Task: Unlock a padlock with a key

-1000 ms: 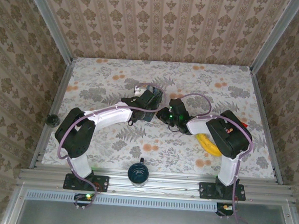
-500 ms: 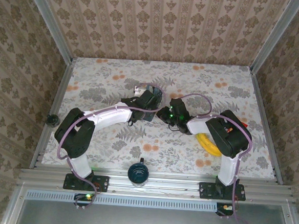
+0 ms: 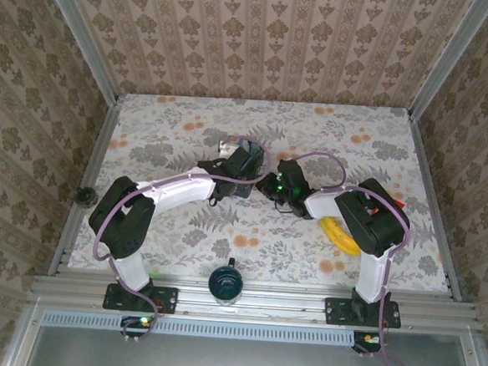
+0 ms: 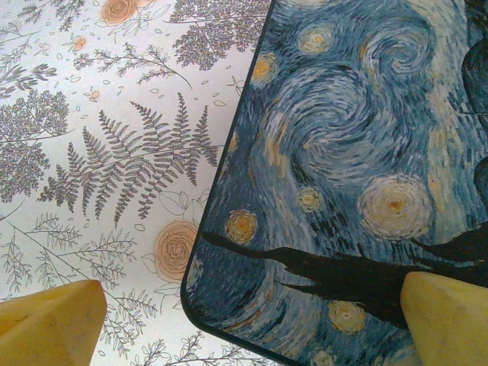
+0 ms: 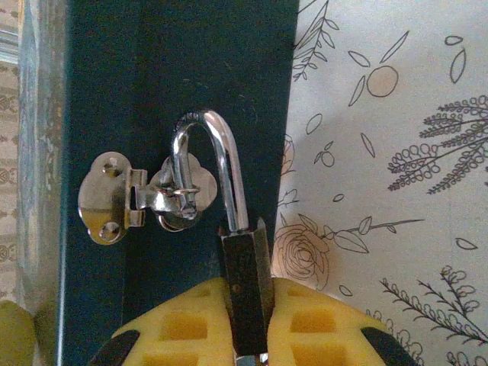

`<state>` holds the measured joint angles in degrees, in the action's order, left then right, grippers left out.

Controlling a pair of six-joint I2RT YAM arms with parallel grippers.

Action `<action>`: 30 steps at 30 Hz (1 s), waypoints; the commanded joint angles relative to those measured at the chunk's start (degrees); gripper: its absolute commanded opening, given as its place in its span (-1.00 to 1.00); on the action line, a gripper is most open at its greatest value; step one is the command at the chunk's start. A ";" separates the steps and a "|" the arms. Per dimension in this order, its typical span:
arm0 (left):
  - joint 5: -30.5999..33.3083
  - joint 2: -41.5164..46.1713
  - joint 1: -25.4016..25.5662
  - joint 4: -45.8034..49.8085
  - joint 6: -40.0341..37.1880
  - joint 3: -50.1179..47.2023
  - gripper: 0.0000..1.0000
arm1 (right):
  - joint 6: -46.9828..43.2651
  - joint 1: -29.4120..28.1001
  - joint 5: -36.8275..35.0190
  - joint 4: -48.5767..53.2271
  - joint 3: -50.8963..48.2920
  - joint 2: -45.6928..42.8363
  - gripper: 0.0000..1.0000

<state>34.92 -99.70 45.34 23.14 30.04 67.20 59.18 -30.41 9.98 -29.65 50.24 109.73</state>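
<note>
Firmly, right claw [image 5: 248, 324] pinches the padlock [image 5: 244, 278]; left claw [image 4: 248, 324] gapes wide over the box [image 4: 358, 152].

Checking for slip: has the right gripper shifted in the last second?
No: against the blue mug, the right gripper holds its place, shut on the padlock.

Left claw [image 3: 245, 160], right claw [image 3: 269, 188] at box [image 3: 242, 189]

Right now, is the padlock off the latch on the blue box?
No, the padlock has its shackle hooked through the metal hasp on the blue box, with the right fingers clamped on its black body.
</note>
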 commanded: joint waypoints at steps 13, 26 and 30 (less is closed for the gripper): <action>-0.73 0.56 0.10 5.52 0.12 -1.85 1.00 | 0.93 1.58 -1.71 -2.02 2.23 0.54 -1.00; -0.64 0.81 0.06 5.78 0.34 -2.23 1.00 | 0.63 2.64 -1.98 -1.20 2.76 -0.03 -1.00; -0.55 1.08 0.03 5.78 0.41 -2.50 1.00 | 0.34 2.64 -2.04 -1.05 2.26 -0.56 -1.00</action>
<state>34.52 -99.50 45.36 22.87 30.44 66.94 59.18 -29.06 10.87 -29.63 51.13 109.91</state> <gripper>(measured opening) 0.999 0.129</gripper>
